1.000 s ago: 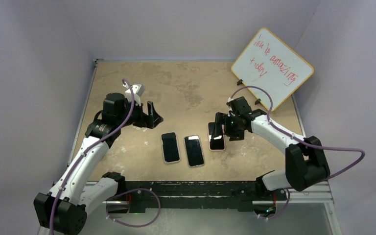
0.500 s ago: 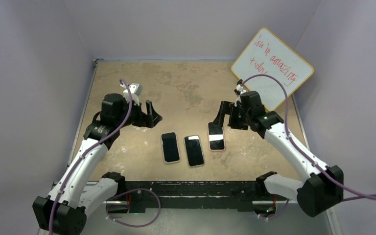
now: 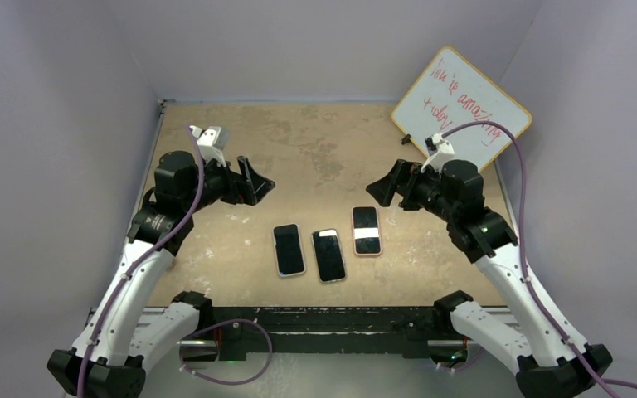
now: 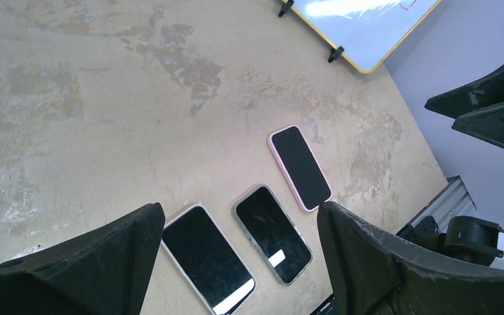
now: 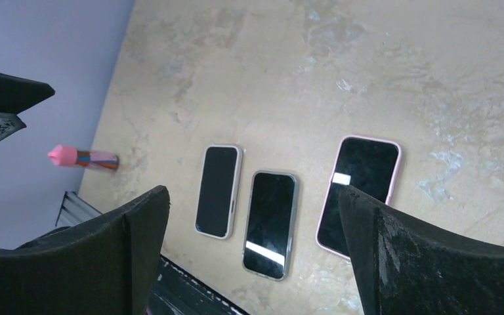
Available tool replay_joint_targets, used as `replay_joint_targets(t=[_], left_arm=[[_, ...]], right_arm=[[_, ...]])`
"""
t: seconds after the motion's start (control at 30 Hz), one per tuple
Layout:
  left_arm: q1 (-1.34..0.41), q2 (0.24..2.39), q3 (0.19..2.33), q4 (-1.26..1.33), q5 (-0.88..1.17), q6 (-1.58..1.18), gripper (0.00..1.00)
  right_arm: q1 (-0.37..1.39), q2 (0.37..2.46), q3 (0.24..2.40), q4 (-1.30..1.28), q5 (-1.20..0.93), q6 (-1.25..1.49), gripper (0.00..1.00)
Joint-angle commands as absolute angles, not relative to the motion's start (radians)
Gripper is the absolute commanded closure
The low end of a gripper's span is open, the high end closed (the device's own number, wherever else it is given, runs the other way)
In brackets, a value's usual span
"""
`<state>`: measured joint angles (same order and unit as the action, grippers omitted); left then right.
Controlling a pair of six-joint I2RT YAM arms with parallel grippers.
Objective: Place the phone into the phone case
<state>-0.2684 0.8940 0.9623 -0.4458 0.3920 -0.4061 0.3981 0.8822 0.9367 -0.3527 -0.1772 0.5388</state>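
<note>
Three phones lie screen up in a row near the table's front edge, each with a case rim round it. The left phone (image 3: 289, 249) (image 4: 208, 258) (image 5: 218, 191) has a white rim. A clear grey rim frames the middle phone (image 3: 328, 255) (image 4: 272, 234) (image 5: 270, 224). The right phone (image 3: 367, 230) (image 4: 300, 167) (image 5: 361, 190) sits in a pink case. My left gripper (image 3: 257, 184) (image 4: 237, 213) hangs open above the table, left of the row. My right gripper (image 3: 384, 186) (image 5: 254, 193) hangs open above the table to the right. Neither holds or touches anything.
A whiteboard (image 3: 461, 112) (image 4: 361, 20) with red writing leans at the back right corner. A pink-capped marker (image 5: 82, 157) lies by the left wall. Purple walls close three sides. The black base rail (image 3: 340, 319) runs along the near edge.
My right gripper has lifted off the pink-cased phone and risen almost straight up. The left gripper has risen. The phones have not moved.
</note>
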Motion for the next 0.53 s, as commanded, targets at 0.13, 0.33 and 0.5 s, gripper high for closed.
replay_joint_targets(t=[0.13, 0.33, 0.5], left_arm=[[-0.264, 0.808, 0.944, -0.311, 0.351, -0.448, 0.09], [-0.264, 0.826, 0.928, -0.319, 0.357, -0.447, 0.08], [-0.264, 0.817, 0.925, -0.321, 0.325, -0.435, 0.08]], right_arm=[[0.397, 0.844, 0.922, -0.32, -0.148, 0.558, 0.01], [0.397, 0.86, 0.911, -0.313, -0.174, 0.559, 0.01], [0.396, 0.856, 0.907, -0.31, -0.166, 0.56, 0.01]])
